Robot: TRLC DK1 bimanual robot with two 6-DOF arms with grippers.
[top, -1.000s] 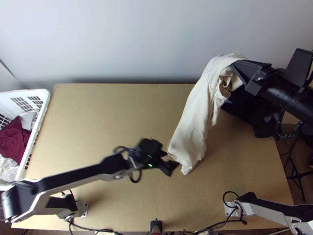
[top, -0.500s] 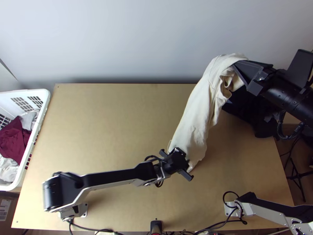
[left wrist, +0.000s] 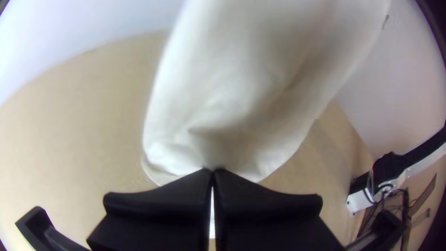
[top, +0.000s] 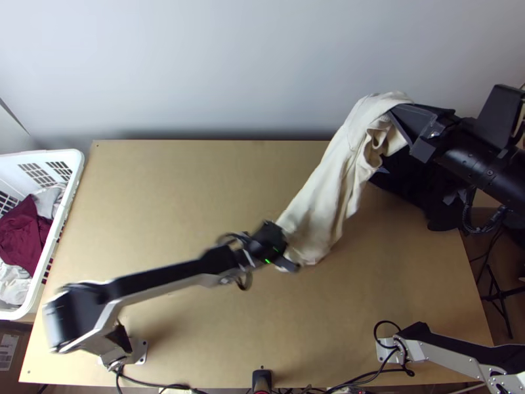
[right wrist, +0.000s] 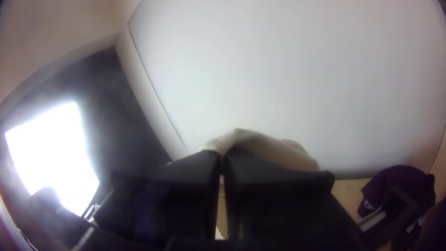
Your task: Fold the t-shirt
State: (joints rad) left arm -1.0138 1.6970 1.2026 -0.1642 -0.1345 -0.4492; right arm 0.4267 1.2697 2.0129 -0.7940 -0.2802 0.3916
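Cream t-shirt (top: 326, 190) hangs bunched on a slant over the right half of the wooden table (top: 164, 197). Right gripper (top: 396, 113) clamped on its raised end, left gripper (top: 285, 255) pinching the low end. Laundry basket (top: 77, 161) at left edge, maroon garment (top: 21, 233) inside.

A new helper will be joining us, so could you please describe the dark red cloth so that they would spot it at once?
In the top view, find the wooden table, then the white plastic basket by its left edge. Inside, the dark red cloth lies bunched between a light grey piece and a white one, the only deep red among them.
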